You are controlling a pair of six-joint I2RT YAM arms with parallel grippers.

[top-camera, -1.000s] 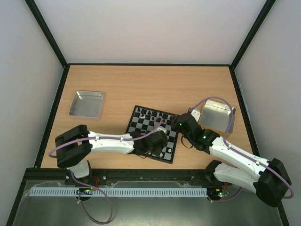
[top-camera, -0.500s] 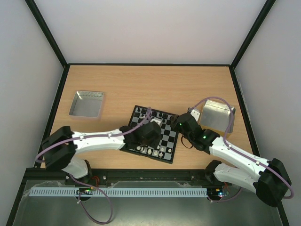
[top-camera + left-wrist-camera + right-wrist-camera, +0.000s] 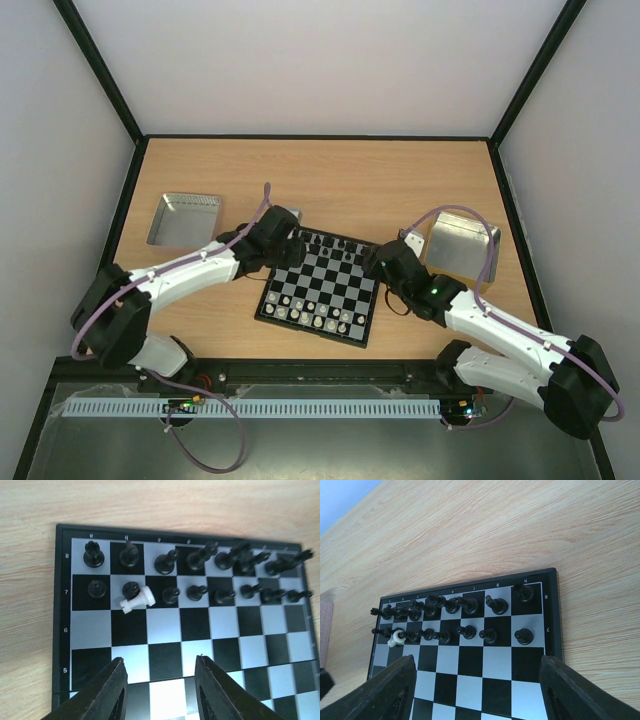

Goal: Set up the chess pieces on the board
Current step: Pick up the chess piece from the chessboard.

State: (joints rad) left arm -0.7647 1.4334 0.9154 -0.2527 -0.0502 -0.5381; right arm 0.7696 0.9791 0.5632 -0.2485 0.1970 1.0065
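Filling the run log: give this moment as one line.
left gripper: open, empty | right gripper: open, empty | board: white piece lying among black pawns

Two arms, same build. The left arm (image 3: 185,272) and right arm (image 3: 500,335) have white link shells, chunky black joint housings and black bases. A lilac cable (image 3: 455,208) loops along each arm. Small green lights (image 3: 436,291) sit near the right arm's base. On the left gripper (image 3: 160,659) and right gripper (image 3: 477,659), the fingers (image 3: 112,692) are matte black and tapered.
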